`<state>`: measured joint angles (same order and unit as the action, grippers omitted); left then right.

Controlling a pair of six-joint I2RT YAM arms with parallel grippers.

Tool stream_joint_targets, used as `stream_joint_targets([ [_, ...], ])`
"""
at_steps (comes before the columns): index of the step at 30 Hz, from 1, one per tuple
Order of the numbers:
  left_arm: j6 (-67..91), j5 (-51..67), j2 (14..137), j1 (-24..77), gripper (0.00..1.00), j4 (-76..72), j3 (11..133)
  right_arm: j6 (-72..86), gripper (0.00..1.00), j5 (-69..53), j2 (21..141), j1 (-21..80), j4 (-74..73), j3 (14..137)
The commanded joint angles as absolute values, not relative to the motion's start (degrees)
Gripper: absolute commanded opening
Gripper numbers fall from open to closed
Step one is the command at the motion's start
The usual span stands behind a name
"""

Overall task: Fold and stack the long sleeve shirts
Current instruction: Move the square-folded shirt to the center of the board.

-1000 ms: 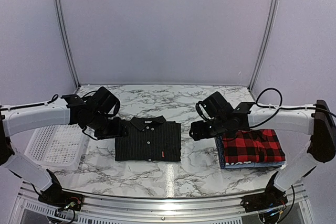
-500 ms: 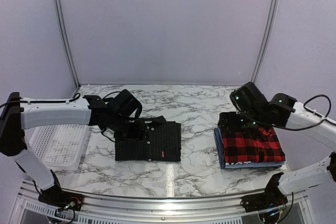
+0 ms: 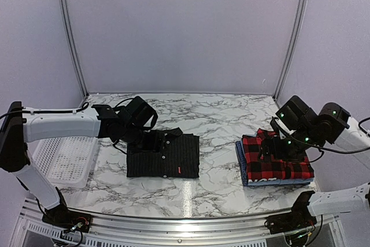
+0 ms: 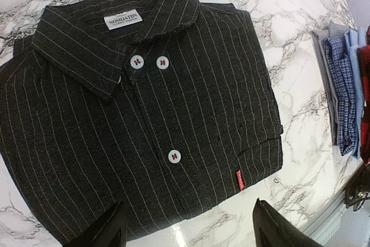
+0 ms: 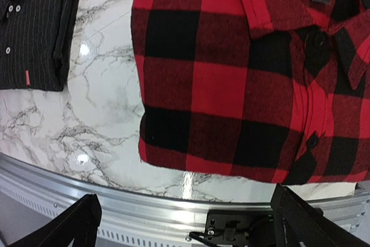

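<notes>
The black pinstripe shirt (image 3: 167, 157) lies folded, collar away from me, at the table's middle; it fills the left wrist view (image 4: 144, 114). My left gripper (image 3: 152, 141) hovers open and empty over its left collar side (image 4: 191, 232). The red-and-black plaid shirt (image 3: 280, 163) lies folded on top of the blue shirt (image 3: 241, 166) at the right. My right gripper (image 3: 275, 147) hovers open and empty above the plaid shirt (image 5: 243, 79), its fingers spread wide (image 5: 191, 224). The blue shirt's folded edges show at the right of the left wrist view (image 4: 342, 96).
A white mesh basket (image 3: 60, 160) sits at the table's left edge beside the left arm. The metal front rail (image 5: 144, 212) runs just below the plaid stack. The black shirt also shows at the top left of the right wrist view (image 5: 34, 27).
My right arm swung right, from beside the stack's left edge to above the plaid shirt. My left gripper moved right, from the black shirt's left edge onto its collar area.
</notes>
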<state>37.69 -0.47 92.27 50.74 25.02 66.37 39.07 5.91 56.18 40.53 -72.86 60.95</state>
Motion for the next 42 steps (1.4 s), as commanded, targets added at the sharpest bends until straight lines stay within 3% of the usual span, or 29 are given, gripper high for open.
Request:
stream_joint_targets([
  [1, 36.97, 1.32, 91.97, 51.02, 0.77, 23.36, 65.3, 41.06, 0.99, -2.94, 54.38, 40.24, -78.18, 59.29],
  [15, 36.61, 0.97, 92.35, 50.99, 0.77, 22.83, 64.78, 51.05, 0.98, -5.66, 47.72, 40.26, -58.56, 35.8],
  [31, 36.17, 0.77, 92.31, 50.87, 0.77, 22.86, 64.98, 46.51, 0.98, 8.75, 62.75, 39.91, -39.83, 30.35],
  [42, 35.86, 0.88, 92.04, 50.32, 0.77, 22.85, 65.0, 36.44, 0.98, 18.44, 75.35, 39.0, -26.57, 34.94],
])
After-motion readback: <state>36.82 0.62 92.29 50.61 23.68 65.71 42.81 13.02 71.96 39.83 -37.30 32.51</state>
